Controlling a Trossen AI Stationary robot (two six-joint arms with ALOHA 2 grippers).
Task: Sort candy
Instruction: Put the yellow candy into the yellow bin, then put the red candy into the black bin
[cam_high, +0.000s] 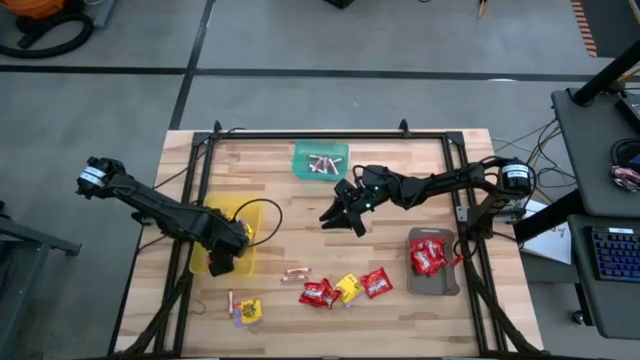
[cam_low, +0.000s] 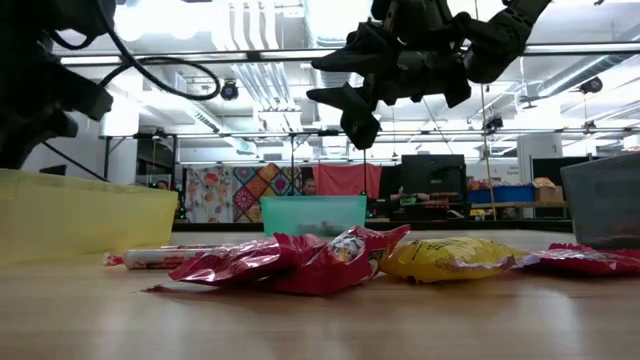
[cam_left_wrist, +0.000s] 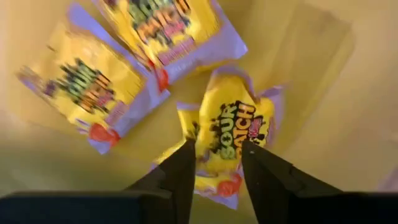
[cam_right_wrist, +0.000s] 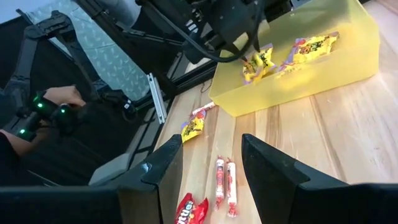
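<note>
Left gripper: the left gripper (cam_left_wrist: 216, 167) is down inside the see-through yellow plastic tray (cam_high: 248, 212) on the left side of the wooden counter (cam_high: 400, 310). Its two dark fingers (cam_left_wrist: 180, 171) stand a little apart. A yellow packet with purple marks (cam_left_wrist: 233, 134) sits between them, and I cannot tell if they squeeze it or have let go.
Yellow tray: two more yellow packets (cam_left_wrist: 81, 87) lie flat on the tray floor beside that one.
Right gripper: the right gripper (cam_high: 340, 215) hangs in the air over the middle of the counter. Its fingers (cam_right_wrist: 168, 165) are spread apart and hold nothing.
Green tray: the small green tray (cam_high: 321, 161) sits at the far middle of the counter with tiny pinkish-silver twisted rolls (cam_high: 321, 165) inside.
Grey tray: the grey tray (cam_high: 434, 283) sits on the right side with shiny red packets (cam_high: 428, 257) in it.
Loose candy: near the front edge lie more red packets (cam_high: 318, 293) touching one yellow packet (cam_high: 348, 288), with another red one (cam_high: 377, 283) just beside it. Pinkish rolls (cam_high: 295, 273) lie near them.
Front left: one more yellow packet (cam_high: 249, 311) and a pinkish roll (cam_high: 231, 301) lie on the counter just in front of the yellow tray.
</note>
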